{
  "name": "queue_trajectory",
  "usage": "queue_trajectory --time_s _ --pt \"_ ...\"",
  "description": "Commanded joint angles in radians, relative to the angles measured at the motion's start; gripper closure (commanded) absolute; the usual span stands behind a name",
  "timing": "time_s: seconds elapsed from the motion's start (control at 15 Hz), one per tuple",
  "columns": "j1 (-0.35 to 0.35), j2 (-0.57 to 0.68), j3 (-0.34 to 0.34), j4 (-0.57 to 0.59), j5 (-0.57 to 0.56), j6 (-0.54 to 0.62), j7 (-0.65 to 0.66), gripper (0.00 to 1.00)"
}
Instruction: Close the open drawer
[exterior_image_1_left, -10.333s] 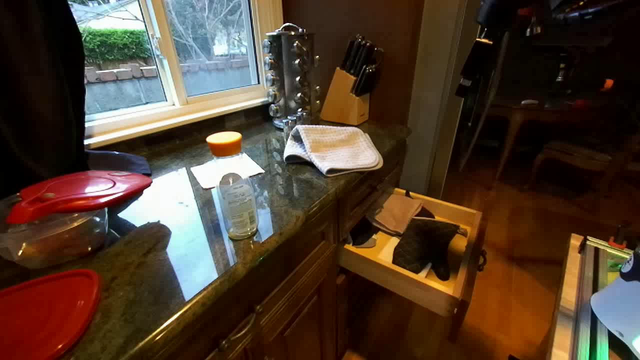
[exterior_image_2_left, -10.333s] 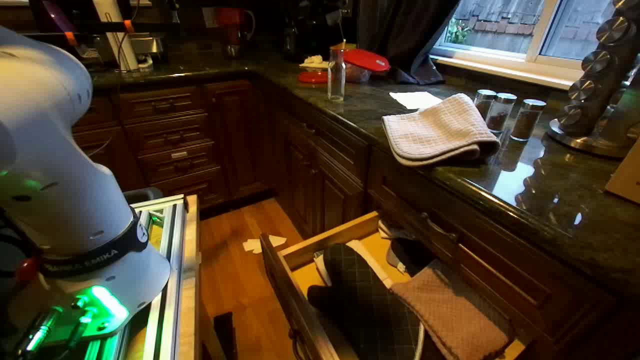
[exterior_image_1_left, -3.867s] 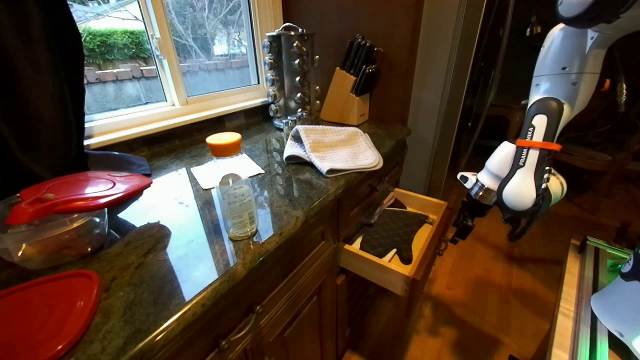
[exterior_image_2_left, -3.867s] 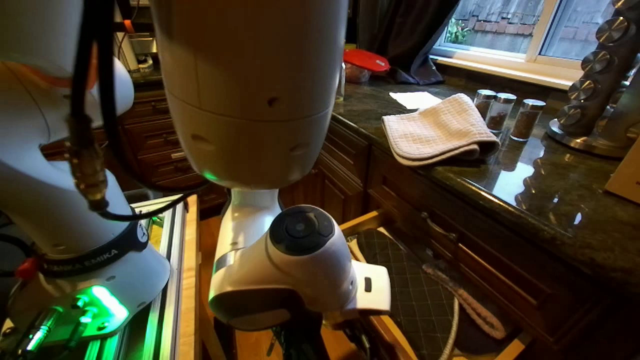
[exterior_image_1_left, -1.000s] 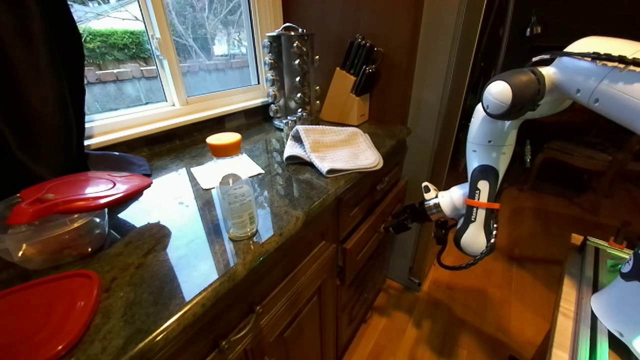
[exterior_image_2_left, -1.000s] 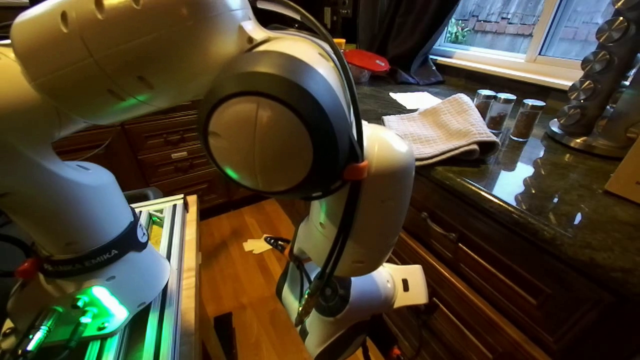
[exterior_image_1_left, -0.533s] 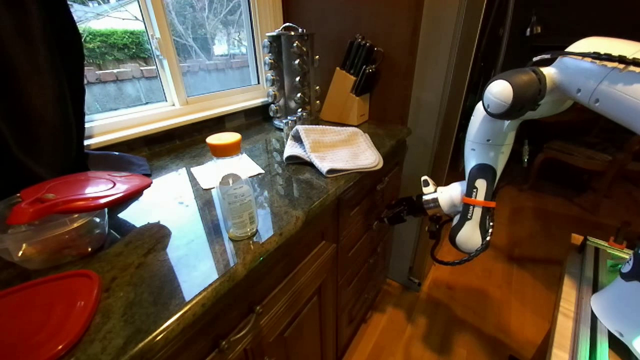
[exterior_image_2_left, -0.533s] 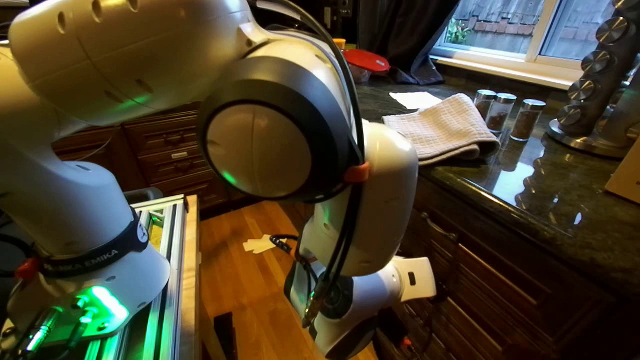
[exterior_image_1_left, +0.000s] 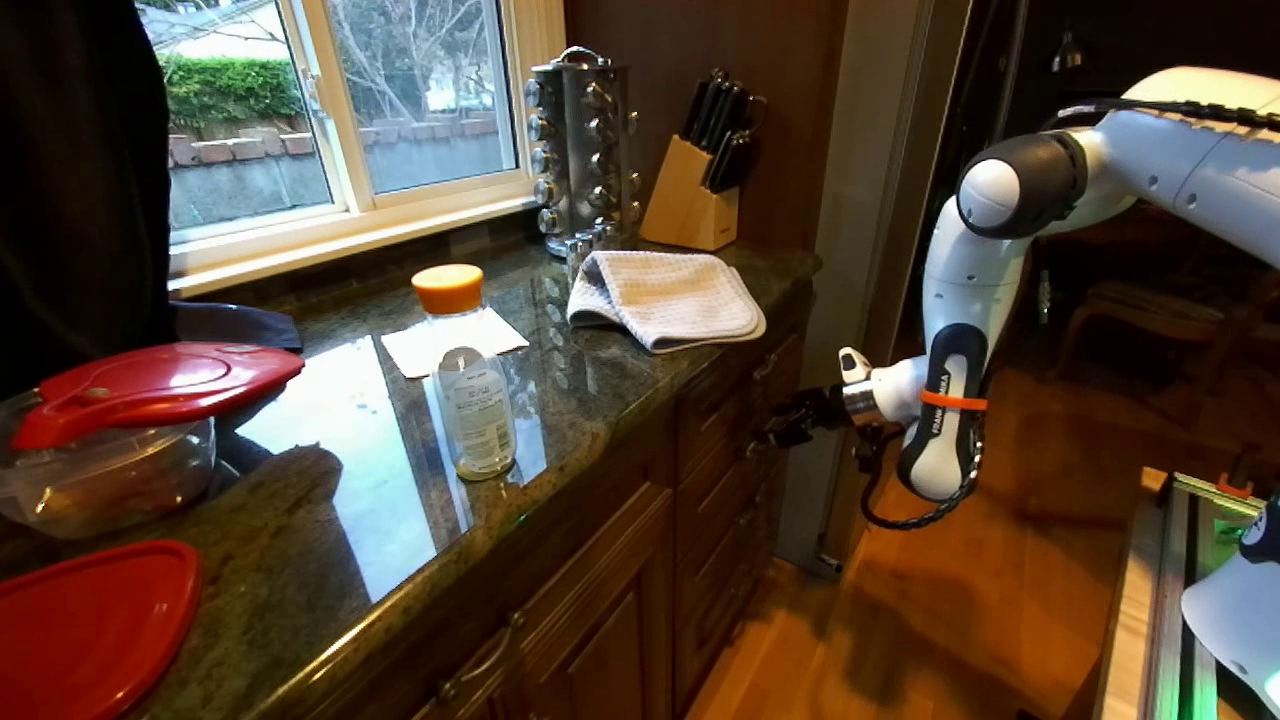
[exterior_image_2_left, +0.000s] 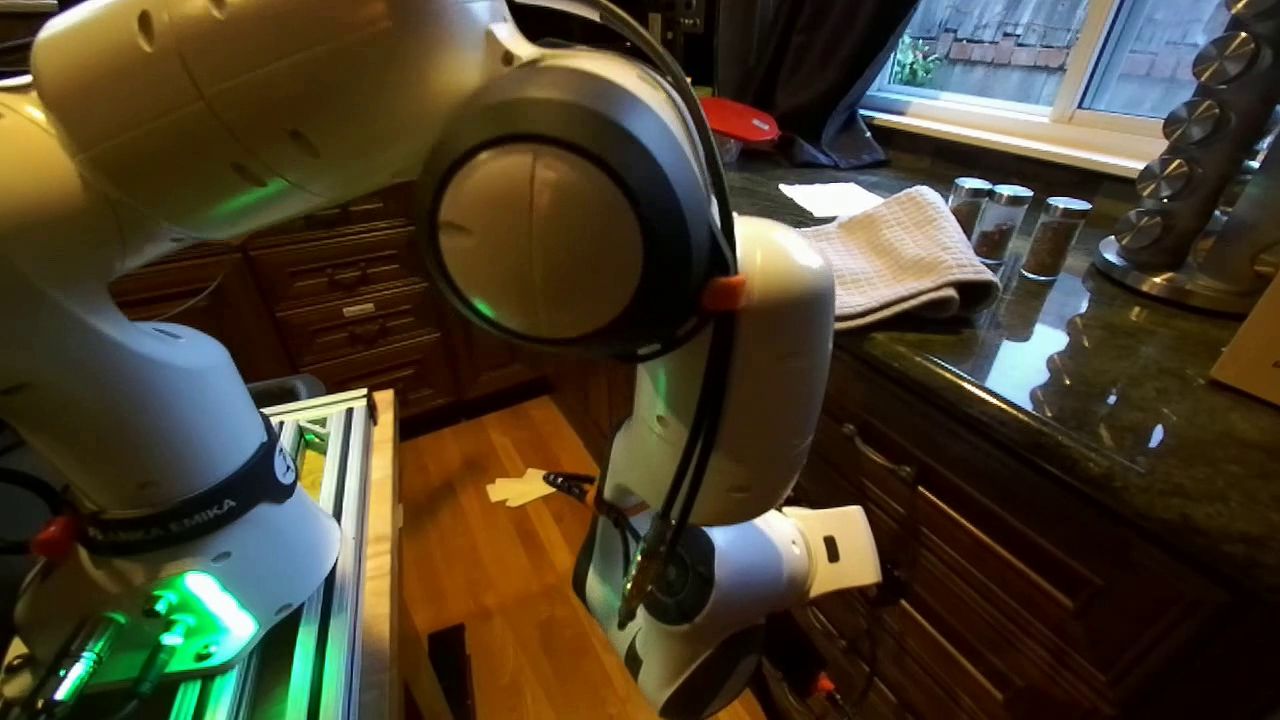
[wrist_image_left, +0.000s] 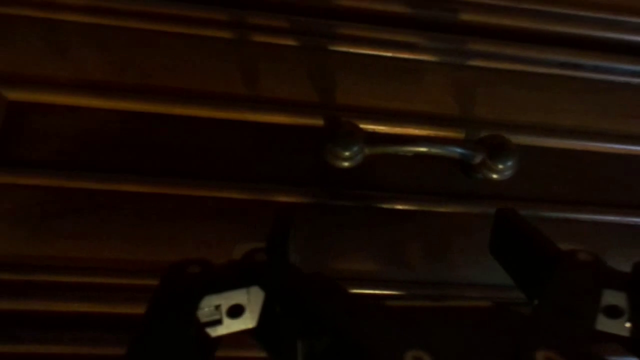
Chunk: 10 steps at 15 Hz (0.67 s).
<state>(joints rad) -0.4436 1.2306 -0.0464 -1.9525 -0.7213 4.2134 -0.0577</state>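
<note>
The drawer's dark brown front (exterior_image_1_left: 712, 498) sits flush with the cabinet in an exterior view. Its pale box sides and the dark things inside are hidden. In the wrist view a dark drawer front (wrist_image_left: 150, 145) fills the picture, with a curved metal handle (wrist_image_left: 417, 149) on it. My gripper (wrist_image_left: 392, 232) is open, its two black fingers wide apart with nothing between them, below the handle in that picture. In an exterior view the gripper (exterior_image_1_left: 770, 435) is right at the drawer front by the handle. I cannot tell whether the fingertips touch it.
The dark stone counter (exterior_image_1_left: 620, 400) overhangs the drawers. A folded towel (exterior_image_1_left: 665, 300), a bottle (exterior_image_1_left: 475, 415), a knife block (exterior_image_1_left: 695, 195) and a spice rack (exterior_image_1_left: 585, 150) stand on it. A wall edge (exterior_image_1_left: 835, 400) is close beyond the gripper.
The drawer stood far open ten seconds ago and slightly ajar one second ago. Its front is now flush. My arm has moved toward the cabinet, then lifted slightly in the last half second.
</note>
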Motion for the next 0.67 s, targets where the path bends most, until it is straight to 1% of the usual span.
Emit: queue_trajectory --time_s 0.0,0.13,0.27,0.4,0.47,0.53,0.6 --pt "0.097 -0.173 -0.095 -0.219 0.069 0.001 -0.008 0.00" --pt "0.126 -0.256 -0.126 -0.309 0.071 -0.036 -0.002 0.00" --pt "0.158 -0.357 -0.162 -0.414 0.082 -0.076 -0.022 0.00" --pt "0.171 -0.465 -0.187 -0.517 0.057 -0.127 -0.019 0.00" --pt "0.170 -0.527 -0.194 -0.569 0.020 -0.181 -0.004 0.00" --pt "0.199 -0.580 -0.231 -0.621 -0.028 -0.198 0.036 0.00" --pt "0.212 -0.636 -0.249 -0.664 -0.064 -0.247 0.049 0.00"
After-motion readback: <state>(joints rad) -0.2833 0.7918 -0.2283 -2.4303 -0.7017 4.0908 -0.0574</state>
